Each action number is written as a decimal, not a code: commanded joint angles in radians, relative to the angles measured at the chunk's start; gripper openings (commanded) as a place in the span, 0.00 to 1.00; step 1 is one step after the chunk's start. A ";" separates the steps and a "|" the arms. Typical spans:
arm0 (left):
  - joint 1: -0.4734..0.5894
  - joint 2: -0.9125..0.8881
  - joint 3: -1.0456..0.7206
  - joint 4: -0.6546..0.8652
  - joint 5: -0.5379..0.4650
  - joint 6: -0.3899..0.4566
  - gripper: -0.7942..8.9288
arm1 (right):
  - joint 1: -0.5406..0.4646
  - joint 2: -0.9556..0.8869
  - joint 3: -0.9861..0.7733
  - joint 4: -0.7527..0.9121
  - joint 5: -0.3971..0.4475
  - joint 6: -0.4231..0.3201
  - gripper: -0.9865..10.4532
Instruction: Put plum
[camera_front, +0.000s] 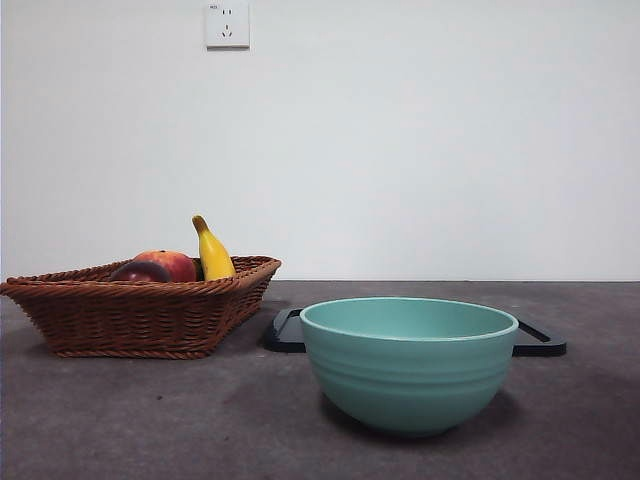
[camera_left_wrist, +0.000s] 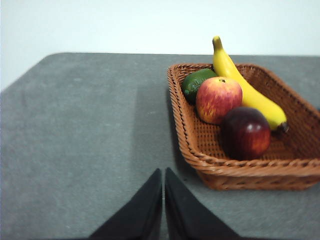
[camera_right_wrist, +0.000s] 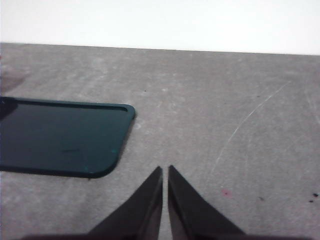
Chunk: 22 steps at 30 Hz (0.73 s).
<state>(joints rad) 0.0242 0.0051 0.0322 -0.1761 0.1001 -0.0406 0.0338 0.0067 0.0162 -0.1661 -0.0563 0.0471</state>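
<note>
Plum lies in wicker basket beside apple, banana and a green fruit. Left tool above bare desk near basket, jaws together, empty. Right tool likewise closed, near dark tray. Teal bowl stands in front of tray.

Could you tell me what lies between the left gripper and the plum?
In the left wrist view: bare table, then the basket rim, between left gripper and plum.

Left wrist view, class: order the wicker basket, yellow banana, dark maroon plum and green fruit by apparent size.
1. Brown wicker basket
2. Yellow banana
3. Dark maroon plum
4. Green fruit, partly hidden and farther away, so unsure
</note>
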 joint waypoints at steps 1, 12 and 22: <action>0.002 -0.002 -0.020 -0.008 -0.003 -0.163 0.09 | 0.003 -0.003 -0.003 0.009 -0.003 0.084 0.10; 0.002 -0.002 0.024 -0.027 -0.003 -0.356 0.09 | 0.003 -0.003 0.037 0.007 -0.033 0.181 0.10; 0.002 0.025 0.190 -0.117 0.036 -0.398 0.09 | 0.003 0.016 0.224 -0.030 -0.032 0.204 0.09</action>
<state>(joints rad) 0.0242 0.0219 0.1974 -0.2947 0.1326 -0.4320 0.0338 0.0162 0.2188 -0.1944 -0.0860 0.2333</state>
